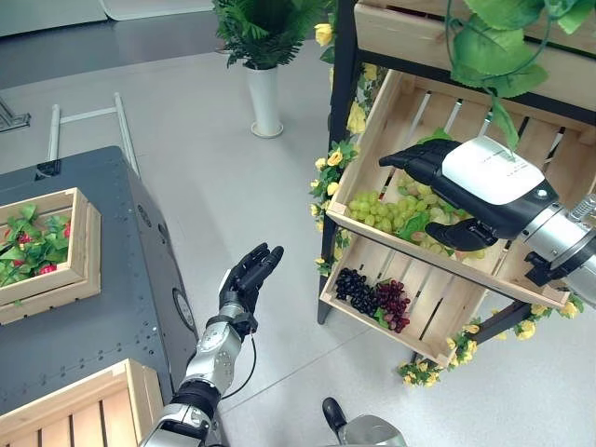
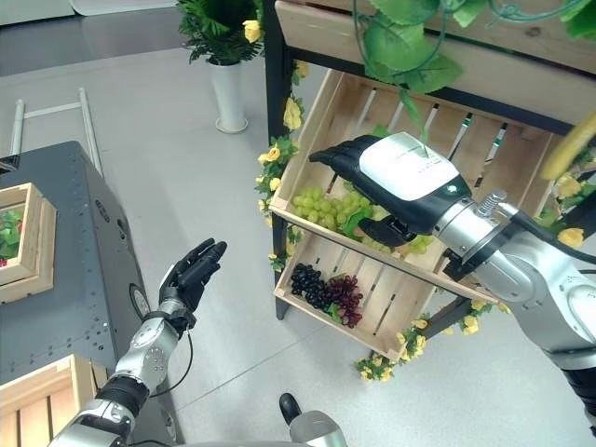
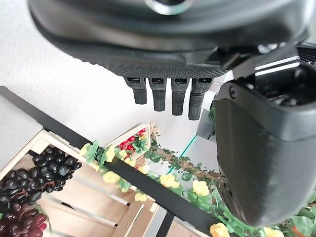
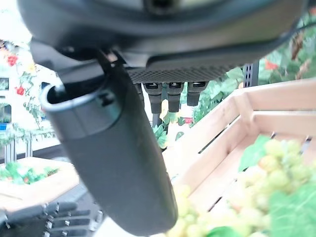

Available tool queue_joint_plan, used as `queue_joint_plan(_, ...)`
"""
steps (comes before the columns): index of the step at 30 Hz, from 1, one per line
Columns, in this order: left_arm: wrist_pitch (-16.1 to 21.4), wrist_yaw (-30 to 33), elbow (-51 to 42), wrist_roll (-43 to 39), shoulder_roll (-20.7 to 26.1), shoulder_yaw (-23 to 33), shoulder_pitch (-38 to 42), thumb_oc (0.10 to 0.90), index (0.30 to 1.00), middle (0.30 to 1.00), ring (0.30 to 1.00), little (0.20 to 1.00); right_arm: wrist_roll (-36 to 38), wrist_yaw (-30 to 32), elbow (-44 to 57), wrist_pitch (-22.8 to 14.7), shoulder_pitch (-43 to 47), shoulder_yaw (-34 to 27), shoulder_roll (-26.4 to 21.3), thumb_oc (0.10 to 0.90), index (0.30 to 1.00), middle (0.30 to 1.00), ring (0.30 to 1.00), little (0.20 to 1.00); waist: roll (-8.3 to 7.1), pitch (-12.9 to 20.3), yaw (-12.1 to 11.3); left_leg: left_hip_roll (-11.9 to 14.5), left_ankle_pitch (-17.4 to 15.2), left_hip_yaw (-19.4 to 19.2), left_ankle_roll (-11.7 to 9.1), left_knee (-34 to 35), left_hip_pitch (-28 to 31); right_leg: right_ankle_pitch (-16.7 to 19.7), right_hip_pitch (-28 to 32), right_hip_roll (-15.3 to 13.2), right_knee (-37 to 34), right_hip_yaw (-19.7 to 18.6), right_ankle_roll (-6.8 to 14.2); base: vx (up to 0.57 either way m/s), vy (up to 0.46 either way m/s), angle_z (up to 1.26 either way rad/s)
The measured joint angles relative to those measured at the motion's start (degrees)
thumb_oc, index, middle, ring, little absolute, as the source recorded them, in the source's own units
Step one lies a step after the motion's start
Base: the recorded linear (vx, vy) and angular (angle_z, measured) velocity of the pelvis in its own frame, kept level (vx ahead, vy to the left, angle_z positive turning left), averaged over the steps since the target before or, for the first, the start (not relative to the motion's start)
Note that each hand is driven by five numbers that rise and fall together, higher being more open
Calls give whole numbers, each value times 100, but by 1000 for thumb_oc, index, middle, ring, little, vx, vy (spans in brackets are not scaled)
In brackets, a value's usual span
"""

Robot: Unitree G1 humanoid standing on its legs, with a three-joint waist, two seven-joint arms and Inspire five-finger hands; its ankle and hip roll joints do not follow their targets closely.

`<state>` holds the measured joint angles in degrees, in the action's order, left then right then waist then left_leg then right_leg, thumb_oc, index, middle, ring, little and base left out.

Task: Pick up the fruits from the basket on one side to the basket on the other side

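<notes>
Two hands: right hand [image 1: 484, 186] w/ fingers straight, released, hovering over green grapes [image 1: 386, 209] in upper crate [image 1: 372, 130]; left hand [image 1: 247, 275] relaxed, empty, above floor.

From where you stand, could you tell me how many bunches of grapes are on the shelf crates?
3: green grapes in the upper crate under the right robot hand; a black bunch and a dark red bunch in the lower crate. More may be hidden.

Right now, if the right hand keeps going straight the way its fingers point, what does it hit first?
Probably the upper crate's side wall: the right hand hovers open above the green grapes, fingers aimed there, though depth is unclear.
</notes>
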<state>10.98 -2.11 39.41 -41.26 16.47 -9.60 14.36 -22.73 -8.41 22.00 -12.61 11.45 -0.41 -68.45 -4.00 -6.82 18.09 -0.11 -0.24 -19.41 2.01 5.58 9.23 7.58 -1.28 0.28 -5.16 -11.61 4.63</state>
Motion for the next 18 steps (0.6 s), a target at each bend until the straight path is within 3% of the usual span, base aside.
queue_joint_plan(5,10,-1,0,2,-27,7,-125,800,900,900,900,900,-418,257,322,-285,-371,-437,7,800,900,900,900,900,77,53,-3,3,-7,-26,-3,0,6,-1,-6,10,0,-34,-1,0,2,-3)
queue_joint_plan(10,10,0,6,3,-91,61,-281,800,900,900,900,900,-406,520,763,-1184,-499,-544,524,800,900,900,900,900,166,127,-27,5,-12,-36,-6,0,6,-1,-9,13,-1,-37,-1,0,0,0)
queue_joint_plan(13,11,0,10,20,-179,54,-308,800,900,900,900,900,-94,401,862,-1471,-489,-199,700,800,900,900,900,900,180,216,-73,5,-11,-31,-6,0,4,0,-9,11,0,-30,-1,0,0,0)
queue_joint_plan(16,28,69,13,102,-249,-74,-357,800,900,900,900,900,336,189,538,-1492,-501,478,1483,800,900,900,900,900,116,336,-140,6,-10,-29,-6,0,6,1,-6,8,-3,-23,1,0,0,0)
queue_joint_plan(18,34,118,34,136,-276,-267,-361,800,900,900,900,900,307,167,224,-1497,-499,977,1640,800,900,900,900,900,119,340,-184,-6,-10,-29,-1,-1,8,7,-2,-12,-8,-17,11,-6,-16,1)
